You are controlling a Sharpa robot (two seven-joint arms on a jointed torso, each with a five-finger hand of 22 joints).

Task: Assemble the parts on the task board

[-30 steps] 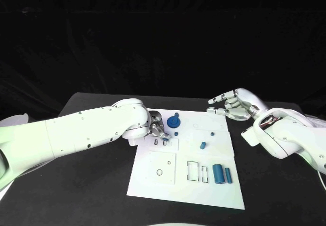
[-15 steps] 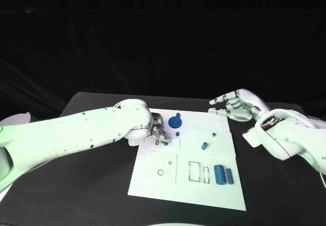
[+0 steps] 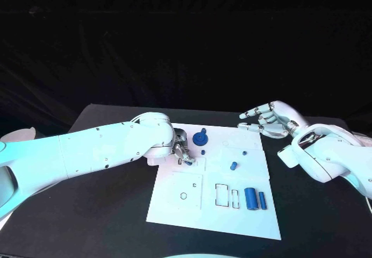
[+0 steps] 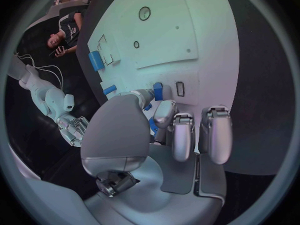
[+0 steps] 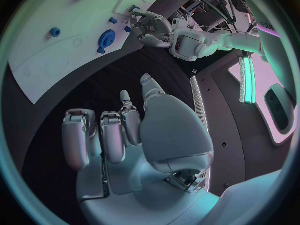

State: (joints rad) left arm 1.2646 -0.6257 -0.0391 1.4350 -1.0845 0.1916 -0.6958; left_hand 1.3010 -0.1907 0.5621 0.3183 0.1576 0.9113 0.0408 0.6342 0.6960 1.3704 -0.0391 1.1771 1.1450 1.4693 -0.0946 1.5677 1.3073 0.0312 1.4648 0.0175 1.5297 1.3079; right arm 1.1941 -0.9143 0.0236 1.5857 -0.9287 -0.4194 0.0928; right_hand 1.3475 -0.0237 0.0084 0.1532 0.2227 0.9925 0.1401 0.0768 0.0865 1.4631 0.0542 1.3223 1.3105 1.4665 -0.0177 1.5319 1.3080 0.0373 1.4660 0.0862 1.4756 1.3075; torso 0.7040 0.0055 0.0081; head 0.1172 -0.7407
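The white task board (image 3: 178, 207) lies mid-table. My left hand (image 3: 180, 150) is low over its far left corner and pinches a small blue block (image 4: 157, 91) between thumb and a fingertip, right beside a small rectangular slot (image 4: 180, 88). A blue gear (image 3: 199, 140) stands just right of that hand. My right hand (image 3: 267, 121) hovers above the board's far right corner with its fingers apart and nothing in them. From the right wrist view I see the left hand (image 5: 150, 27) next to the gear (image 5: 107, 37).
A small blue peg (image 3: 203, 152) sits just below the gear, and two more (image 3: 233, 166), (image 3: 243, 153) sit mid-board. A blue cylinder (image 3: 249, 198) and a thinner blue bar (image 3: 263, 200) lie near the right edge, beside outlined rectangular slots (image 3: 221, 194). Black table surrounds the board.
My left hand has barely moved over the small slots, and the blue block still shows at its fingertips. The right hand has barely moved.
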